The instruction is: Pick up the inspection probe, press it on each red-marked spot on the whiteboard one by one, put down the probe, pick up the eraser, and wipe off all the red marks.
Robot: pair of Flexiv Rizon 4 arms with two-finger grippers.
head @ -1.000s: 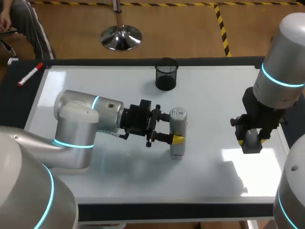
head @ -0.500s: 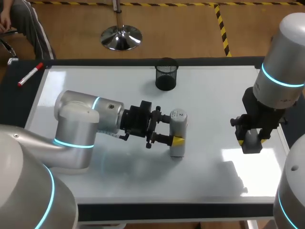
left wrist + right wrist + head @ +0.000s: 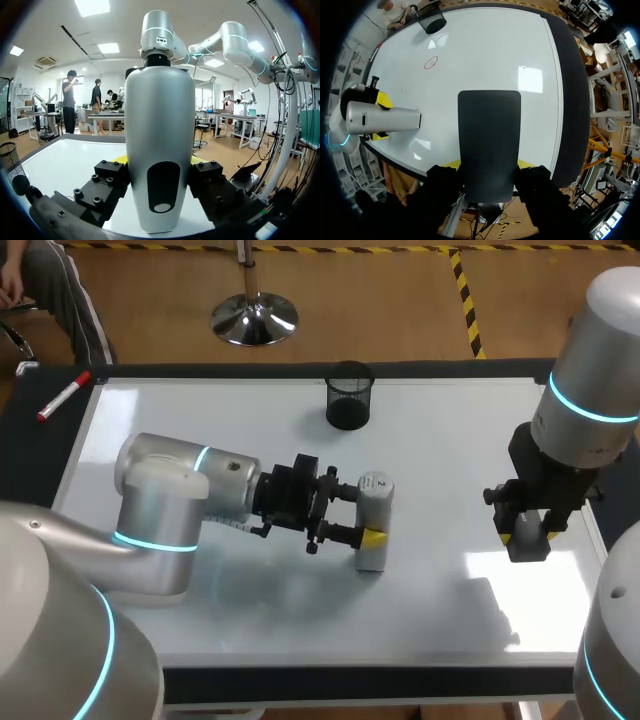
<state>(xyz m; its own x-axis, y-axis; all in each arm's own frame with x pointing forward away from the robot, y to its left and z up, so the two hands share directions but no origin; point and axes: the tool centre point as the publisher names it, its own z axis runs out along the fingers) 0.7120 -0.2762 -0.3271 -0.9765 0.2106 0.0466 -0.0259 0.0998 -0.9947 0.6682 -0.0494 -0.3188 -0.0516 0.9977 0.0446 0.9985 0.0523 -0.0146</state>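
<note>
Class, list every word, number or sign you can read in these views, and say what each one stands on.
"2": on the round label on the probe's end, head view; small, so likely rather than certain.
Red ring: drawn on the whiteboard, right wrist view; a mark, not a letter.
Marker: any print is too small to read.
Eraser: no text shows.

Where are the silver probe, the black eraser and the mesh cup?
probe (image 3: pixel 160 150), left wrist view, middle of its silver body.
eraser (image 3: pixel 489 145), right wrist view, middle of its black face.
cup (image 3: pixel 349 406), head view, on its mesh wall.
</note>
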